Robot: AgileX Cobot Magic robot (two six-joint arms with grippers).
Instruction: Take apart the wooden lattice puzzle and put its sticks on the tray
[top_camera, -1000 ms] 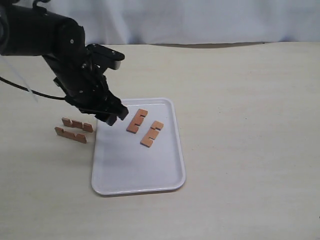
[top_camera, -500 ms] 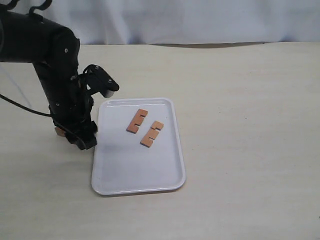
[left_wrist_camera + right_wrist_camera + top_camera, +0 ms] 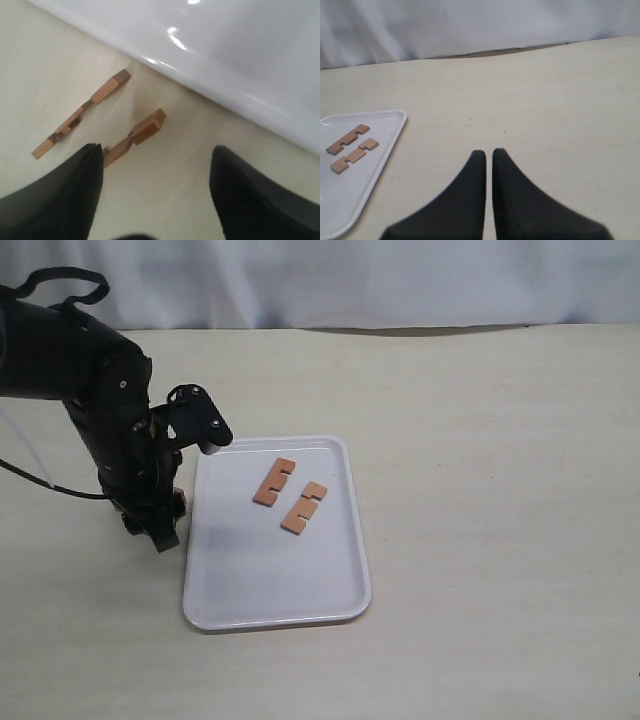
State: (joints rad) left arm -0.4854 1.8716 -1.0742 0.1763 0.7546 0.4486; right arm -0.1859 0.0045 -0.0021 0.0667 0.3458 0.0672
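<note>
Sticks (image 3: 142, 131) are lying just ahead of the spread, empty left gripper (image 3: 156, 155); one is hiding partly behind a fingertip (image 3: 82, 170). Descending so is risking pinning or flicking it.

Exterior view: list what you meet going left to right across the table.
left gripper → tray, left rim → farther stick → nearer stick → tray, right rim
</note>
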